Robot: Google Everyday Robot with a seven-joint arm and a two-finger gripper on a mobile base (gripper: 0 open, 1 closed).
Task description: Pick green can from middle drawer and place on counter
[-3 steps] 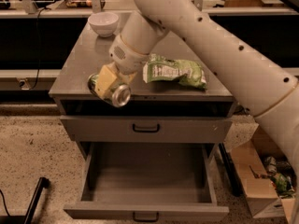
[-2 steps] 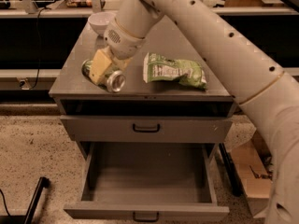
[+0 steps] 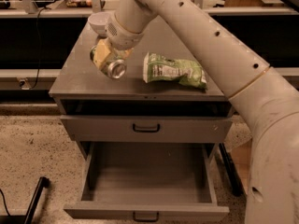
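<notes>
My gripper point(image 3: 105, 59) is over the left part of the counter point(image 3: 77, 80), shut on the green can point(image 3: 116, 70). The can lies tilted in the yellowish fingers point(image 3: 99, 55), its silver end facing the front, just above or touching the counter top; I cannot tell which. The middle drawer point(image 3: 147, 213) is pulled fully open below, and nothing shows inside it. My arm reaches in from the upper right across the counter.
A green-and-white snack bag point(image 3: 174, 71) lies on the counter right of the can. A white bowl point(image 3: 99, 21) sits at the back left corner. The upper drawer point(image 3: 145, 128) is closed. A black bar point(image 3: 35, 197) lies on the floor at lower left.
My gripper has carried the can from the counter's front edge back and a little left, to over the counter's left part. The drawer stays open.
</notes>
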